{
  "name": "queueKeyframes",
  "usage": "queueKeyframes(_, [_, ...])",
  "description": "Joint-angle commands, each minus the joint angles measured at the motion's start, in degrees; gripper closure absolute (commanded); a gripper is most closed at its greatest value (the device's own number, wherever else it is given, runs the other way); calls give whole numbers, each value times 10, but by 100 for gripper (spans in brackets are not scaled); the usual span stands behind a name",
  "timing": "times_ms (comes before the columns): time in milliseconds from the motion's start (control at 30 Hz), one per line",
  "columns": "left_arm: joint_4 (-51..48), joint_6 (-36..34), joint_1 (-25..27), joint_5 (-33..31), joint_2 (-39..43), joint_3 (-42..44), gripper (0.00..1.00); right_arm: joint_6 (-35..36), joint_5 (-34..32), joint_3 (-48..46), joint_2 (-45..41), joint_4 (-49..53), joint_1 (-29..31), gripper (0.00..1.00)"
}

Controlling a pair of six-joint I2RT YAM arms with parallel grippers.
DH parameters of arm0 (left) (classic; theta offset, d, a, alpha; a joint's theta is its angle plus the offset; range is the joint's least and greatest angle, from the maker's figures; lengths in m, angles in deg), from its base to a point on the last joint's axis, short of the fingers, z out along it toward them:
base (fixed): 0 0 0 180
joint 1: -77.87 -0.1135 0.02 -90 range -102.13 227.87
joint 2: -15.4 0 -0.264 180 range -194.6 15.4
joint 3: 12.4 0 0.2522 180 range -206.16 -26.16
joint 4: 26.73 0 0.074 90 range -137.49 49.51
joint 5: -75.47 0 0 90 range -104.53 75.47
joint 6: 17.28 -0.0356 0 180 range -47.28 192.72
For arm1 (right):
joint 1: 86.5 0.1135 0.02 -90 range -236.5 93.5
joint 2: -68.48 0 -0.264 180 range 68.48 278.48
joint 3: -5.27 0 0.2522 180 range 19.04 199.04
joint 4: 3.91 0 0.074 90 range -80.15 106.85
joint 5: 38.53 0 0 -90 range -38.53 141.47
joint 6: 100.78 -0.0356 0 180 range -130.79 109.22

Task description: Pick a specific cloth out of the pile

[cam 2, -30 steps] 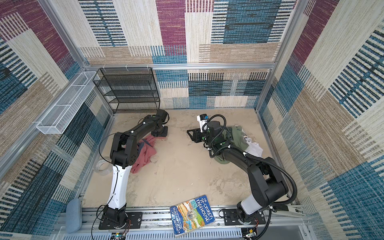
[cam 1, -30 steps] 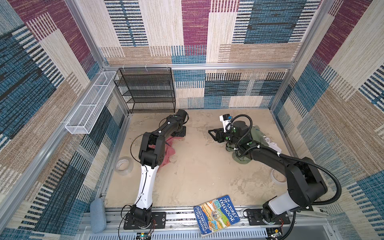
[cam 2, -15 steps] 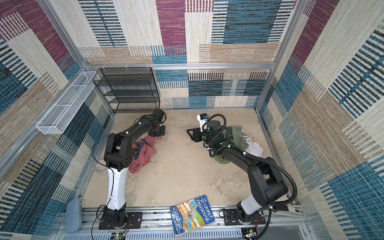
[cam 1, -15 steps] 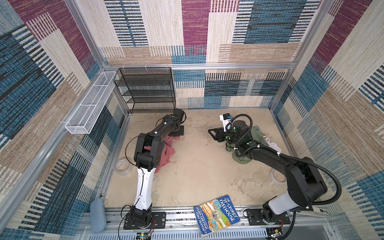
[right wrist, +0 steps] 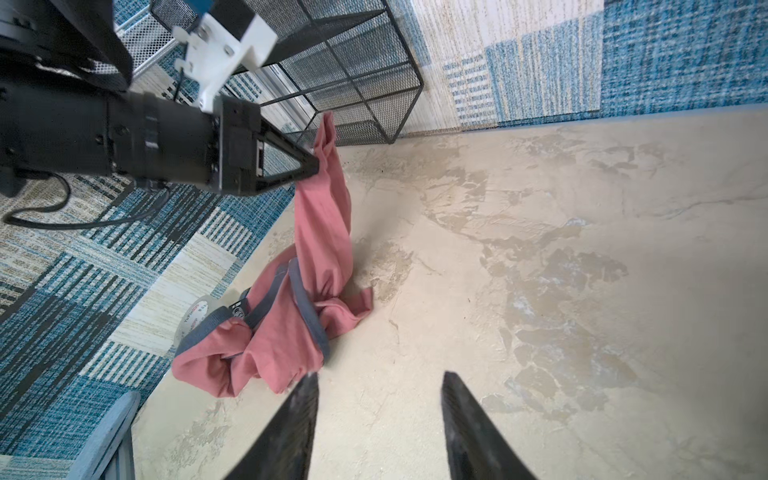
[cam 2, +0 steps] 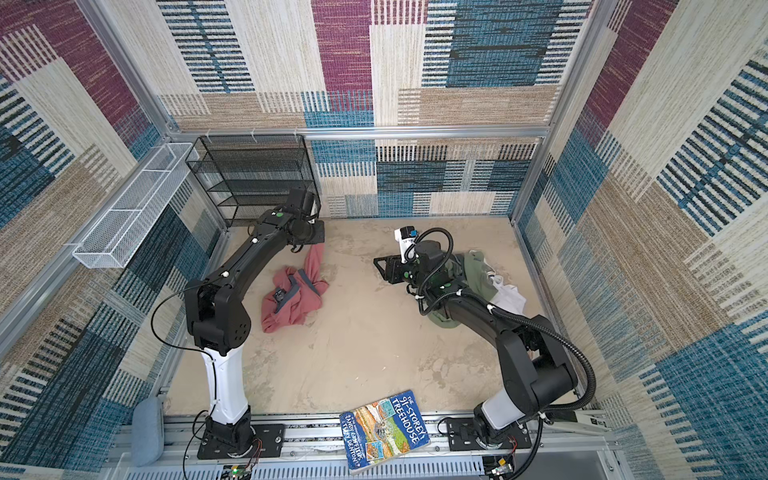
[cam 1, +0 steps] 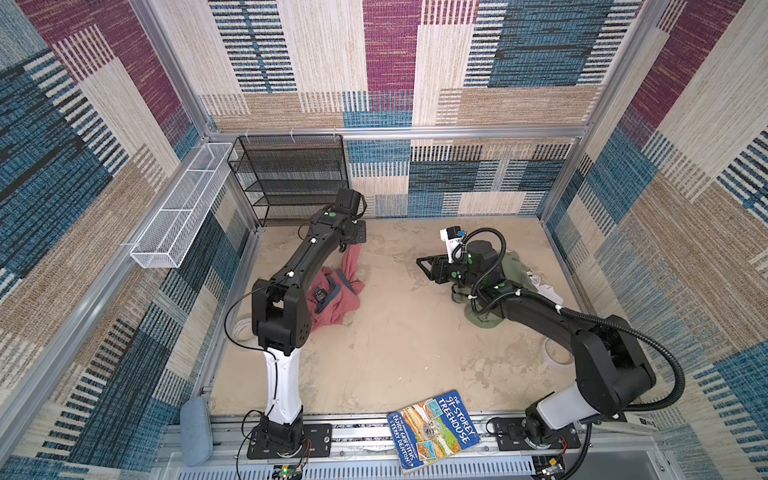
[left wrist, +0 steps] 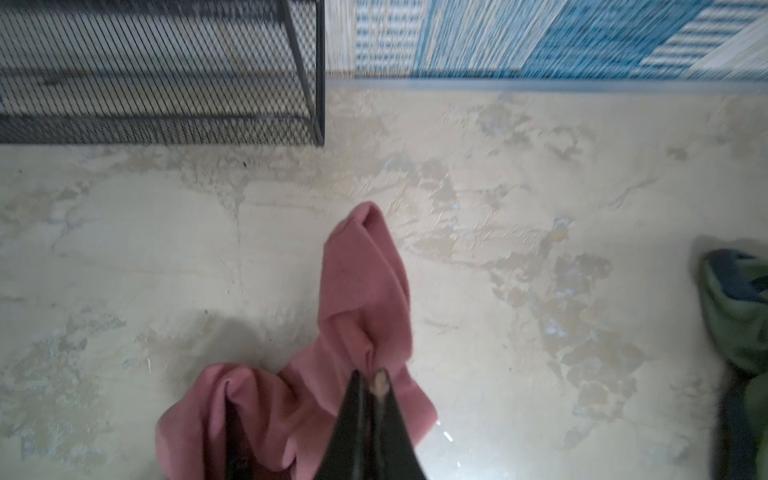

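Observation:
The salmon-pink cloth (cam 1: pixel 337 293) with grey-blue trim lies crumpled on the beige floor at the left, apart from the pile. One end of it is drawn up in a strand to my left gripper (cam 1: pixel 352 248), which is shut on it near the black rack. The left wrist view shows the cloth (left wrist: pixel 362 282) hanging from the closed tips of the left gripper (left wrist: pixel 374 377). My right gripper (cam 1: pixel 429 267) stands open and empty to the left of the pile (cam 1: pixel 512 272) of olive-green and white garments. In the right wrist view the cloth (right wrist: pixel 320 232) lies beyond the right gripper (right wrist: pixel 380 376).
A black mesh rack (cam 1: pixel 291 178) stands at the back left, with a white wire basket (cam 1: pixel 178 212) on the left wall. A book (cam 1: pixel 432 432) lies on the front rail. Tape rolls (cam 1: pixel 243 328) (cam 1: pixel 557 353) sit at both floor edges, and a blue-grey pad (cam 1: pixel 195 428) rests at the front left.
My left gripper has shut on one end of the cloth and moved up and back toward the rack, drawing that end into a strand. The right arm has stayed still.

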Motion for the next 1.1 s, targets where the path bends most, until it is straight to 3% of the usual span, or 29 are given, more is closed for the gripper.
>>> queueKeyframes(0, [-33,-19,0,6,-3,-43,100,-5,1,1,-2,-20,1,49])
queueKeyframes(167, [-47,-27,-2,-13,11,-65,100,-6,6,7,0,-18,1,49])
queueKeyframes(300, [-51,-24,-8,-35,56,-26,100,-5,7,7,-1,-17,1,49])
queueKeyframes(767, [31,40,-24,-88,311,324,100,-12,34,2,-5,-32,1,49])
queueKeyframes(1067, [44,86,-26,-90,377,480,100,-22,52,-2,-6,-35,1,49])
